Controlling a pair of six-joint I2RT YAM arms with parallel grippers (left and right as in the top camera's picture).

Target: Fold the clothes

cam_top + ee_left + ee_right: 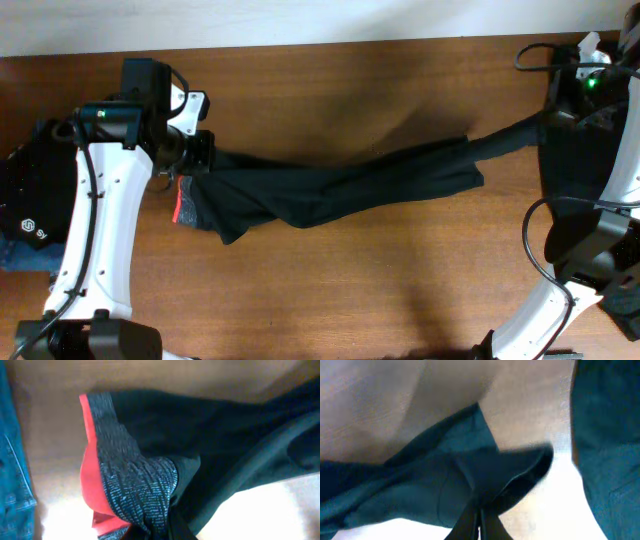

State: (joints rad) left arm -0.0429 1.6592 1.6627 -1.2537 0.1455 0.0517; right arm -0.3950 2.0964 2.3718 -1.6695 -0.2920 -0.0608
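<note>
Closest to the lens, in the left wrist view, a red-orange and grey waistband (125, 485) is seen bunched and folded over on itself, with black cloth trailing away to the right. A white hexagonal mark is printed on a black folded cloth at the desk's left edge; the letters beside it are too small to be read.

The black trousers (340, 190) are drawn out as a twisted, creased band across the middle of the wooden desk (330, 290), waistband end near the left edge, leg end toward the back right corner. The left gripper (203, 152) is pinched tight on the waistband end, its white arm reaching up along the left edge with the wrist turned right. The right gripper (479, 517) is clamped narrow on the leg end, its arm bent at the right edge. Blue denim jeans (25, 255) are partly covered by the left arm at the left edge.
</note>
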